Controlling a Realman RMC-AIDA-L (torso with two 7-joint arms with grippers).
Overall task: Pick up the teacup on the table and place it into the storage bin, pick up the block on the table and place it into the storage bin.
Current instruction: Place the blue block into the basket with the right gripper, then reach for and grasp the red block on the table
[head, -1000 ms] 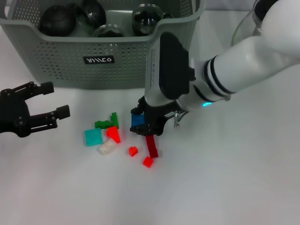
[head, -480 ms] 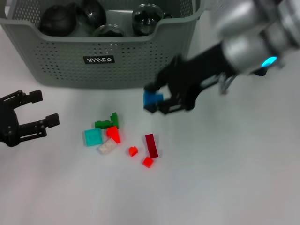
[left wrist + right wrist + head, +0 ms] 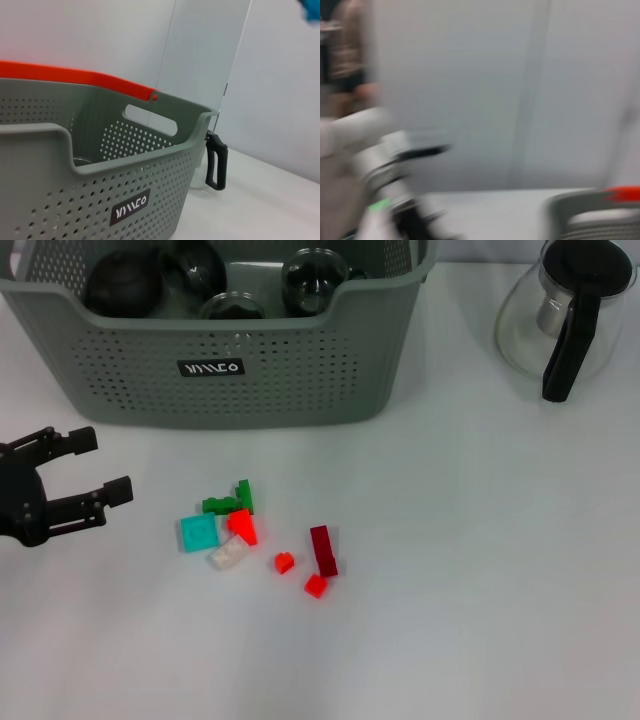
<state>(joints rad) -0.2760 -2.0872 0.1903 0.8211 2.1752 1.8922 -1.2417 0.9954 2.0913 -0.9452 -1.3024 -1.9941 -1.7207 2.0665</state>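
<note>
Both black fingers of the left gripper (image 3: pixel 100 465) stand spread apart with nothing between them, pointing toward the robot's right from the left edge of the head view, low over the white table (image 3: pixel 470 570). Its wrist is level, near the front left corner of the storage bin (image 3: pixel 215 370). The right gripper does not show in the head view, and its own wrist view is too smeared to tell how its fingers stand.

Bare table lies between the left gripper and a loose cluster of blocks: a teal block (image 3: pixel 198 532), a green block (image 3: pixel 231 501), a white block (image 3: pixel 229 554), a bright red block (image 3: pixel 242 527), two small red blocks (image 3: pixel 284 562) and a dark red block (image 3: pixel 323 550). The bin's perforated front wall stands just beyond them, with dark round teacups (image 3: pixel 122 282) inside. A glass teapot (image 3: pixel 563 315) sits well to the right of the bin.

In the left wrist view the bin's far rim carries an orange strip (image 3: pixel 75 77), with pale walls behind.
</note>
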